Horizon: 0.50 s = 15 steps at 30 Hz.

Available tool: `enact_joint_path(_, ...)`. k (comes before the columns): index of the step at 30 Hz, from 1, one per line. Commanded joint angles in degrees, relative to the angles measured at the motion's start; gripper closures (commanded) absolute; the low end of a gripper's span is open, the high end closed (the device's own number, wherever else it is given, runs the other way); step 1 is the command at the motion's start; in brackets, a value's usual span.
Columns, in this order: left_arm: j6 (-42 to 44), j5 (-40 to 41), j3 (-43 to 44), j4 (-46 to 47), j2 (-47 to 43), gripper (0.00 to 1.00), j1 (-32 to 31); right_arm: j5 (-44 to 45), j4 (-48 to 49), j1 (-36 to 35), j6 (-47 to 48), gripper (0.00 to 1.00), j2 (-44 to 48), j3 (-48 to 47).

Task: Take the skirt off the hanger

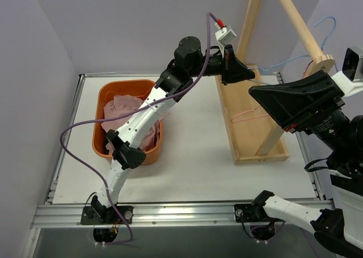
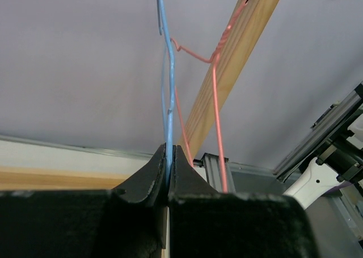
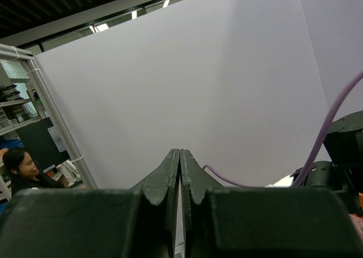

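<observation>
The left claw [image 2: 170, 151] is clamped shut on the thin wire of a blue hanger [image 2: 169, 82]. The wire is pinched between the very tips and runs straight up out of them. Just beside it stands a pink hanger [image 2: 215, 110], its twisted neck lying against the slanted rail [image 2: 241, 54] of the wooden rack [image 1: 249, 151], which sits along the right edge of the table [image 1: 193, 173] toward its far right corner. Whether the blue hook is seated on that rail I cannot tell. No cloth shows on the blue wire. A heap of pink fabric that I take to be the skirt [image 1: 127, 113] lies in the orange basket [image 1: 97, 134] on the left side of the table, well apart from the rack. So the removal itself looks done, and the step in hand is probably disposing of the bare hanger. To do that well, the grip should be kept firm, since a wire this thin can swivel between flat pads. The arm should move slowly and steer the blue wire clear of the pink one so the two do not hook together. The jaws should part only once the hook clearly bears on the rail or the hanger rests on the rack's base. The right claw [image 3: 180, 156] is closed on nothing, raised near the table's right edge and pointing at the blank wall. It is best kept out of the path.
</observation>
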<state>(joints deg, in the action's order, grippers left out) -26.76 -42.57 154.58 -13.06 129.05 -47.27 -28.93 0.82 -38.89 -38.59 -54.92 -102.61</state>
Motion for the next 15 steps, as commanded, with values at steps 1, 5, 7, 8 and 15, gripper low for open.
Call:
enact_joint_path(1,-5.31,-2.78,8.96,8.14,1.98,0.98,1.73,-1.57,3.31,0.92,0.26,1.00,0.16,0.57)
enact_joint_path(5,-3.30,-1.56,-0.02,9.45,-3.88,0.98,2.62,-1.22,1.64,1.10,1.41,1.00,-0.37,-1.01)
enact_joint_path(7,-1.11,-0.86,-4.97,10.25,-8.62,0.98,2.88,-1.04,0.77,1.28,1.67,1.00,-0.54,-1.63)
enact_joint_path(8,-0.58,-0.59,-7.52,9.46,-9.60,0.98,3.05,-0.87,0.68,1.28,1.85,1.00,-0.63,-1.72)
enact_joint_path(15,4.09,0.55,-14.21,5.24,-14.97,0.98,3.67,0.10,-2.56,1.19,3.25,1.00,-1.33,-4.17)
